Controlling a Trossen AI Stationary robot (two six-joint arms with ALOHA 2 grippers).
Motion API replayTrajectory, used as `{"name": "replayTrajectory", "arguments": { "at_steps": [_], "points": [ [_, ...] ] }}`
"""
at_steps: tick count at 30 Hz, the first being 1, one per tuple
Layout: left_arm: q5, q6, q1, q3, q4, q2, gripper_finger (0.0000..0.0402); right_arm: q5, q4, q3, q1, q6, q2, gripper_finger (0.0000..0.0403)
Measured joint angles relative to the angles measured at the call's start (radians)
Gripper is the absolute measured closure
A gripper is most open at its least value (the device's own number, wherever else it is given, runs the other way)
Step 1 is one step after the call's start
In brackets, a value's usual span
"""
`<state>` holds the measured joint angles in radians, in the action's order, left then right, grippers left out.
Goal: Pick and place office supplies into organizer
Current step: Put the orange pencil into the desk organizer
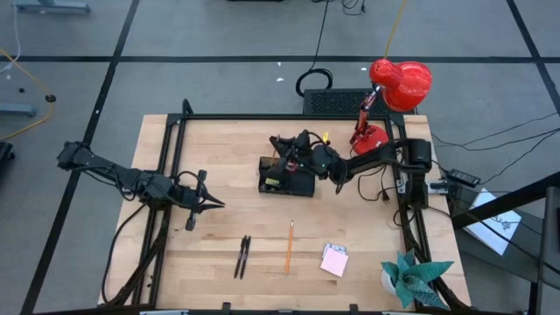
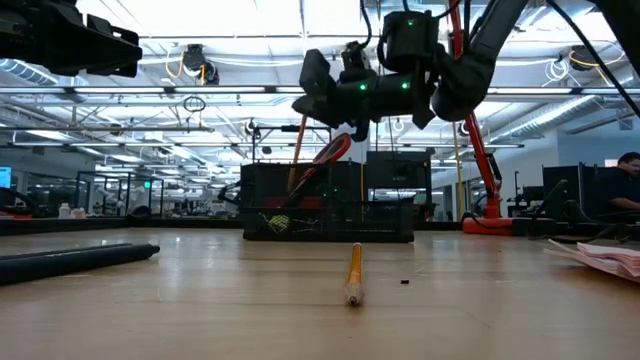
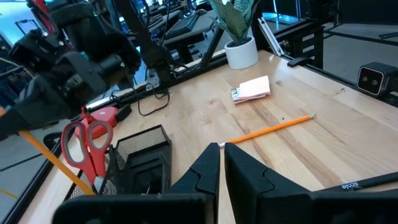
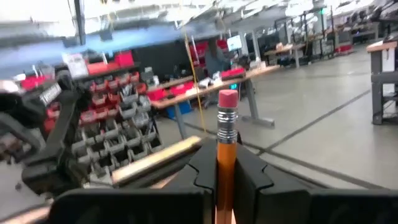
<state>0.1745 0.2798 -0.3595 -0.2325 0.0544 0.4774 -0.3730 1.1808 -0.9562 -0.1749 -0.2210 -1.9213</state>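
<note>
A: Right gripper (image 4: 226, 163) status?
B: Clamped on an orange pencil (image 4: 226, 140), held eraser-up right above the organizer (image 1: 286, 178).
A: Left gripper (image 3: 221, 163)?
B: Fingers pressed together, nothing held; parked well left of the organizer.
A: Already in the organizer?
B: Scissors (image 3: 87, 145), stood handles-up. Another pencil (image 1: 289, 246), pens (image 1: 242, 256) and pink sticky pad (image 1: 334, 259) are seen on the table, front of the organizer.

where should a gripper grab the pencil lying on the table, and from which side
Probably at mid-shaft, from straight above. The orange pencil lies flat on bare wood, clear of the black pens and pink sticky-note pad, so fingers can straddle its thin shaft crosswise.
</note>
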Motion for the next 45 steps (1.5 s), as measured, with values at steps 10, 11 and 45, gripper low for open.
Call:
{"name": "replayTrajectory", "arguments": {
  "at_steps": [10,11,45],
  "points": [
    [0.0,-0.017,0.0,0.0,-0.008,0.0,0.0371,-0.099,0.268,-0.001,0.018,0.028,-0.139,0.039],
    [0.0,-0.017,0.0,0.0,-0.009,0.0,0.0371,-0.099,0.263,-0.002,0.019,0.028,-0.141,0.039],
    [0.0,0.066,0.0,0.0,-0.008,0.0,0.0371,-0.231,0.387,-0.235,0.242,0.736,-0.29,0.0392]
  ]
}}
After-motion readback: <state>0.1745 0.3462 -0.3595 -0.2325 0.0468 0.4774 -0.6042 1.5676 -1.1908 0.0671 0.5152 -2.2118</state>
